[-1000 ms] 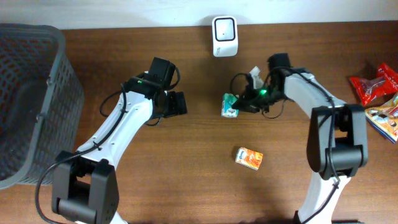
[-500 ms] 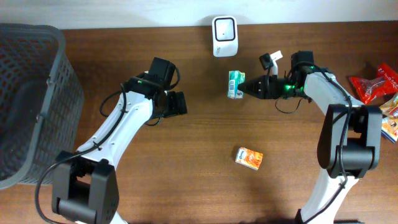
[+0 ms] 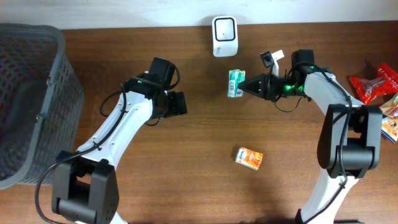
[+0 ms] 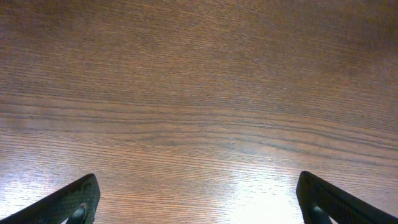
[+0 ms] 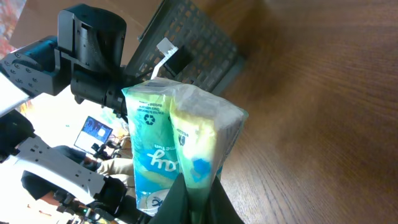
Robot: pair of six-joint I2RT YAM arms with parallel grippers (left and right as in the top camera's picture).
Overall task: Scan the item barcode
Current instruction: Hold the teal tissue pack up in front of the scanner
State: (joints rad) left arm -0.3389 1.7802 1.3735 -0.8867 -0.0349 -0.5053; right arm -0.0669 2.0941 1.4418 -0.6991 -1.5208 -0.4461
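A green-and-white packet point(image 3: 235, 83) is pinched in the closed right jaws, its long axis pointed roughly at the scanner point(image 3: 224, 28). The left jaws are spread wide, nothing held

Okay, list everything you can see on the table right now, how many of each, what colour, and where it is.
table: one, brown wood, under everything
basket: one, grey mesh, far left edge
scanner: one, white, top middle by the wall
packet: one, green and white, just below the scanner, held off the table in the right gripper
box: one, orange, lying alone at lower middle
red bag: one, red, right edge
orange bag: one, orange and white, right edge below the red bag, partly cut off
left gripper: one, black, open and empty, left of centre
right gripper: one, black, shut on the packet, right of centre
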